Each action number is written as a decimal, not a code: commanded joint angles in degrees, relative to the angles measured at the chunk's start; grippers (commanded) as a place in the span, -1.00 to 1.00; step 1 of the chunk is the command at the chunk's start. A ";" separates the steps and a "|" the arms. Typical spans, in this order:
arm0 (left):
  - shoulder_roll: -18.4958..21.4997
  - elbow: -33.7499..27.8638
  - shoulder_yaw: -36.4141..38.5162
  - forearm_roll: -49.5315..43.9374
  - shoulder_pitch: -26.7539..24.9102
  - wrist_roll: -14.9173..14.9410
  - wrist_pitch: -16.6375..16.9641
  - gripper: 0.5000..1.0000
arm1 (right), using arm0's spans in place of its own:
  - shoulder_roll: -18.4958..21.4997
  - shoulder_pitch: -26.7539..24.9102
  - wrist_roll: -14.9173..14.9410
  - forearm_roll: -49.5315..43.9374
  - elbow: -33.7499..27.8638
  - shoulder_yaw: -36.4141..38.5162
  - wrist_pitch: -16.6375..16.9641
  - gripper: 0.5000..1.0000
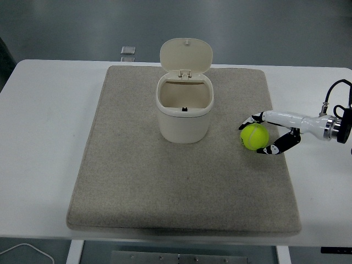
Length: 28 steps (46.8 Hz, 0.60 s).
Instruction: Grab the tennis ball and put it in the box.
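A yellow-green tennis ball [254,136] lies on the grey mat [181,187], to the right of the cream box [183,113], whose hinged lid [186,54] stands open at the back. My right hand [258,135] reaches in from the right edge and has its fingers [254,118] closed around the ball, one finger above it and one below, touching it. The ball still rests on the mat. The left arm is out of view.
The mat covers most of the white table [44,137]. A small grey object [128,51] lies at the table's far edge behind the mat. A white cable [22,250] shows below the near left edge.
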 commanded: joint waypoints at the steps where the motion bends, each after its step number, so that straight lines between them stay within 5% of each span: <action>1: 0.00 0.00 0.00 0.00 0.00 0.00 0.00 0.97 | -0.31 0.32 0.00 0.31 0.07 0.26 0.52 -0.43; 12: 0.00 0.00 0.00 0.00 0.00 0.00 0.00 0.97 | -2.15 4.80 0.26 1.89 1.91 1.31 5.88 -0.92; 20: 0.00 0.00 0.00 0.00 0.00 0.00 0.00 0.97 | -4.35 7.43 0.26 5.76 4.90 5.26 12.56 -0.96; 28: 0.00 0.00 0.00 0.00 0.00 0.00 0.00 0.97 | -5.23 9.72 0.26 6.64 7.28 6.32 15.73 -0.96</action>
